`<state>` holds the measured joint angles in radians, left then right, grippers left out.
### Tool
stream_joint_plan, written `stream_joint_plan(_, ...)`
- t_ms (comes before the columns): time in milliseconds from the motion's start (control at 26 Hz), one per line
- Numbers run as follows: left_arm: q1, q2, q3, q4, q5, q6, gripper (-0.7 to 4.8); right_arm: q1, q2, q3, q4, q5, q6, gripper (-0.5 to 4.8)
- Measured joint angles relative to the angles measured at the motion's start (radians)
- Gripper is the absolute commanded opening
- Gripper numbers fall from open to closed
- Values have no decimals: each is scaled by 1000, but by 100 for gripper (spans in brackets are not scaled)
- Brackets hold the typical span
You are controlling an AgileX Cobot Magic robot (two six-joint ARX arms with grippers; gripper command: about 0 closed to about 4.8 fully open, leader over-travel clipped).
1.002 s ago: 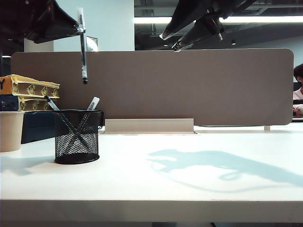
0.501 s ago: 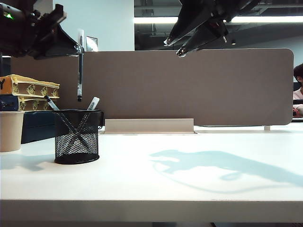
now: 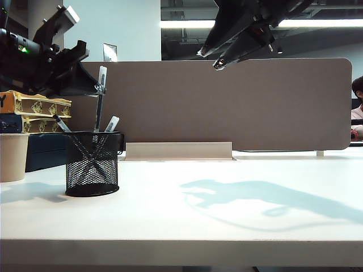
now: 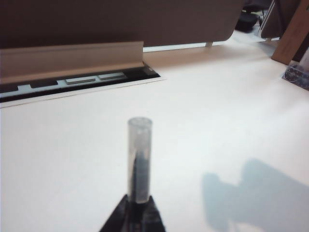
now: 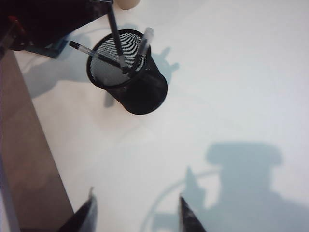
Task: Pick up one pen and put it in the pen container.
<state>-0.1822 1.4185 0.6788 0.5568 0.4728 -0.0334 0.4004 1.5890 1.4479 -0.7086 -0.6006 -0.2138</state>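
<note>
My left gripper [image 3: 95, 89] hangs over the black wire-mesh pen container [image 3: 92, 165] at the left of the table. It is shut on a clear-barrelled pen [image 3: 99, 113] held almost upright, whose lower end dips inside the container's rim. In the left wrist view the pen's barrel [image 4: 139, 162] rises from between the closed jaws of my left gripper [image 4: 138, 212]. The right wrist view looks down on the container [image 5: 145, 94], with the held pen [image 5: 115, 31] entering it beside two leaning pens [image 5: 143, 46]. My right gripper [image 3: 209, 58] is open high above mid-table, shown also in its wrist view [image 5: 137, 205].
A plain beige cup [image 3: 12, 157] stands left of the container. Stacked boxes [image 3: 37, 110] sit behind it. A brown partition [image 3: 238, 102] with a cable slot [image 4: 72, 79] closes off the table's back edge. White tabletop [image 3: 227, 221] stretches to the right.
My left gripper has come down with the pen, and the pen's lower end has gone from well above the container to inside its rim. The right arm has hardly moved.
</note>
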Motion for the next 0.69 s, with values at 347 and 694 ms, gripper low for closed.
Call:
stream_joint_plan(347,0,61,0,-44,0,0,-6,0,0,0,0,48,-17,212)
stream_joint_plan(694,0,89,0,-103,0,2,-6,0,0,0,0,112,-19,212)
